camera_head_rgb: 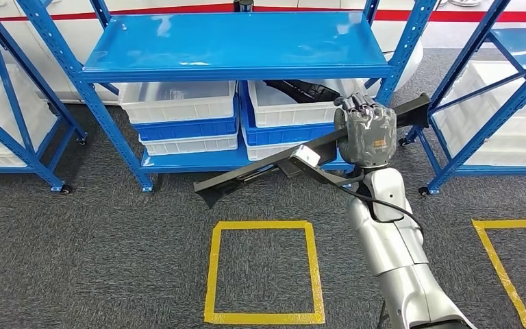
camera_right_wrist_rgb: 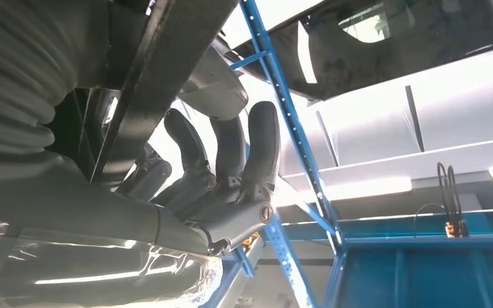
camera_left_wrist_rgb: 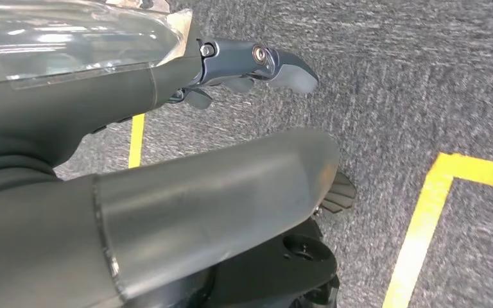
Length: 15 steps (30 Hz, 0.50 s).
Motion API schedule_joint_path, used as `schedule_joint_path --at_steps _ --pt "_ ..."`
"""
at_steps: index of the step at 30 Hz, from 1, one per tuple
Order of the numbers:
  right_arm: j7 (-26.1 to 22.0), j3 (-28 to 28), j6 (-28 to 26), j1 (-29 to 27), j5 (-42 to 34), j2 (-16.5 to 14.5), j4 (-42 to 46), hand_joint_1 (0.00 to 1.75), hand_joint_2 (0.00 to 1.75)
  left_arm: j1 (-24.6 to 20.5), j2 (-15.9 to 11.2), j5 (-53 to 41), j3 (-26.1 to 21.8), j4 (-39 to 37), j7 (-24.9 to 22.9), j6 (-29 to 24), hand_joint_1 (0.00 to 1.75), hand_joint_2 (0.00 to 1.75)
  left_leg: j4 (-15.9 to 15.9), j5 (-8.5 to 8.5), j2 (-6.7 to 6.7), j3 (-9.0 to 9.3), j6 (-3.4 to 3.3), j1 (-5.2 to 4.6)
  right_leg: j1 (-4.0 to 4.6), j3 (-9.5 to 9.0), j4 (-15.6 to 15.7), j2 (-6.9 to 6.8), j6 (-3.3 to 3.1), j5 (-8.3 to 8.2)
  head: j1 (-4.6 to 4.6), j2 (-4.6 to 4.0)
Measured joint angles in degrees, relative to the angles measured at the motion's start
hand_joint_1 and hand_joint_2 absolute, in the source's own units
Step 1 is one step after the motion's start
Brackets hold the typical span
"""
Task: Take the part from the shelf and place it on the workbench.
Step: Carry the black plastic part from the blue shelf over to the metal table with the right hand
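Observation:
My right hand (camera_head_rgb: 365, 130) grips a long black angled part (camera_head_rgb: 260, 171) nearer its right end and holds it in the air in front of the blue shelf (camera_head_rgb: 233, 44). The part slants from low on the left, above the carpet, up to the right past the shelf post. In the right wrist view the dark fingers (camera_right_wrist_rgb: 231, 154) wrap around the black part (camera_right_wrist_rgb: 160, 64). My left hand (camera_left_wrist_rgb: 186, 192) hangs over the grey carpet with nothing in it, thumb and fingers (camera_left_wrist_rgb: 276, 64) apart.
White and blue bins (camera_head_rgb: 178, 103) sit on the shelf's lower level; the bin (camera_head_rgb: 281, 110) behind my hand holds another black part (camera_head_rgb: 301, 89). More blue racks stand left (camera_head_rgb: 14, 103) and right (camera_head_rgb: 493, 89). Yellow tape squares (camera_head_rgb: 264, 271) mark the carpet.

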State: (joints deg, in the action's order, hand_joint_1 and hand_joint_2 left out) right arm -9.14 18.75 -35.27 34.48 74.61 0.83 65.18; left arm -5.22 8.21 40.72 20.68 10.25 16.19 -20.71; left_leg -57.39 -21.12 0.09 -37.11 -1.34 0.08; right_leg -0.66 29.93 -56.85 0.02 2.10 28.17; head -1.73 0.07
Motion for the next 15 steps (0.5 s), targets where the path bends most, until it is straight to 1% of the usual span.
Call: schedule_joint_path --at_steps 1,2,3,4,5,6,7,8,9,10,11,12,13,14,15 --pt "-0.14 0.00 0.01 -0.01 -0.09 -0.05 -0.04 1.75 1.75 0.21 -0.02 0.03 -0.02 -0.01 0.41 0.10 0.00 0.00 -0.15 -0.10 -0.06 -0.21 0.36 0.14 -0.06 0.19 -0.01 -0.03 -0.45 -0.36 -0.01 0.00" --pt "-0.23 0.00 0.01 0.00 -0.18 -0.14 -0.06 1.75 1.75 0.42 -0.04 0.07 -0.03 -0.01 0.68 0.15 0.00 0.00 -0.93 -0.94 -0.12 -0.63 0.73 0.25 -0.18 0.44 0.03 -0.07 -0.93 -0.76 -0.08 0.00" --pt "-0.29 0.01 0.02 0.02 -0.27 -0.27 -0.09 1.75 1.75 0.60 -0.07 0.15 -0.05 -0.02 0.83 0.16 0.00 0.00 -2.90 -2.71 -0.19 -1.45 1.07 0.36 -0.34 0.78 0.12 -0.12 -1.39 -1.19 -0.22 0.00" --pt "-0.37 0.01 0.02 0.04 -0.36 -0.39 -0.15 1.75 1.75 0.71 -0.09 0.27 -0.07 -0.02 0.90 0.16 0.00 0.00 -6.05 -5.17 -0.23 -2.66 1.39 0.47 -0.40 1.20 0.12 -0.18 -1.72 -1.58 -0.37 0.00" --pt "-0.49 0.03 0.01 0.00 -0.47 -0.48 -0.26 1.75 1.75 0.78 -0.10 0.38 -0.08 -0.02 0.92 0.14 0.00 0.00 -10.04 -7.74 -0.23 -4.09 1.66 0.51 -0.35 1.72 0.09 -0.22 -1.94 -1.96 -0.50 0.00" --pt "-0.66 0.07 -0.01 -0.10 -0.58 -0.54 -0.39 1.75 1.75 0.84 -0.11 0.49 -0.08 -0.02 0.92 0.11 0.00 0.00 -13.82 -9.78 -0.23 -5.32 1.85 0.54 -0.27 2.26 0.06 -0.26 -2.01 -2.33 -0.57 0.00" --pt "-0.86 0.11 -0.07 -0.29 -0.68 -0.60 -0.55 1.75 1.75 0.91 -0.14 0.57 -0.09 -0.02 0.92 0.07 0.00 0.00 -16.18 -10.81 -0.23 -5.82 1.92 0.54 -0.19 2.78 0.02 -0.27 -1.99 -2.69 -0.59 0.00" --pt "-1.04 0.16 -0.17 -0.57 -0.76 -0.68 -0.72 1.75 1.75 0.99 -0.16 0.61 -0.09 -0.02 0.92 0.01 0.00 0.00 -16.33 -10.78 -0.23 -5.13 1.88 0.54 -0.13 3.25 -0.01 -0.28 -1.93 -3.02 -0.62 0.00" --pt "-1.17 0.20 -0.28 -0.90 -0.78 -0.79 -0.87 1.75 1.75 1.07 -0.18 0.65 -0.10 -0.02 0.91 -0.08 0.00 0.00 -13.99 -9.80 -0.23 -3.13 1.70 0.53 -0.08 3.63 -0.04 -0.25 -1.84 -3.33 -0.63 0.00" --pt "-1.26 0.26 -0.40 -1.23 -0.72 -0.93 -0.99 1.75 1.75 1.10 -0.20 0.68 -0.10 -0.02 0.90 -0.18 0.00 0.00 -9.87 -8.38 -0.24 -0.13 1.40 0.51 -0.04 3.89 -0.05 -0.22 -1.71 -3.60 -0.66 0.00" --pt "-1.31 0.31 -0.48 -1.54 -0.59 -1.11 -1.09 1.75 1.75 1.08 -0.22 0.74 -0.11 -0.02 0.88 -0.28 0.00 0.00 -5.52 -7.36 -0.27 2.79 1.05 0.40 0.07 4.09 -0.07 -0.21 -1.51 -3.85 -0.65 0.00" --pt "-1.35 0.36 -0.52 -1.78 -0.39 -1.25 -1.14 1.75 1.75 1.05 -0.25 0.84 -0.13 -0.02 0.87 -0.37 0.00 0.00 -2.19 -6.63 -0.30 4.88 0.67 0.24 0.17 4.23 -0.09 -0.21 -1.26 -4.08 -0.59 0.00" --pt "-1.40 0.40 -0.55 -2.03 -0.11 -1.44 -1.14 1.75 1.75 1.04 -0.26 0.94 -0.16 -0.02 0.82 -0.45 0.00 0.00 -0.33 -6.35 -0.32 5.97 0.31 0.05 0.25 4.35 -0.11 -0.23 -0.95 -4.29 -0.58 0.00" --pt "-1.47 0.42 -0.56 -2.34 0.22 -1.65 -1.14 1.75 1.75 1.06 -0.28 1.04 -0.22 -0.02 0.77 -0.55 0.00 0.00 0.13 -6.35 -0.34 6.08 -0.01 -0.17 0.27 4.45 -0.08 -0.26 -0.59 -4.53 -0.52 0.00" --pt "-1.59 0.44 -0.56 -2.69 0.55 -1.85 -1.13 1.75 1.75 1.12 -0.29 1.13 -0.32 -0.02 0.73 -0.69 0.00 0.00 0.16 -6.00 -0.33 5.91 -0.40 -0.32 0.21 4.50 0.03 -0.29 -0.20 -4.81 -0.51 0.00"
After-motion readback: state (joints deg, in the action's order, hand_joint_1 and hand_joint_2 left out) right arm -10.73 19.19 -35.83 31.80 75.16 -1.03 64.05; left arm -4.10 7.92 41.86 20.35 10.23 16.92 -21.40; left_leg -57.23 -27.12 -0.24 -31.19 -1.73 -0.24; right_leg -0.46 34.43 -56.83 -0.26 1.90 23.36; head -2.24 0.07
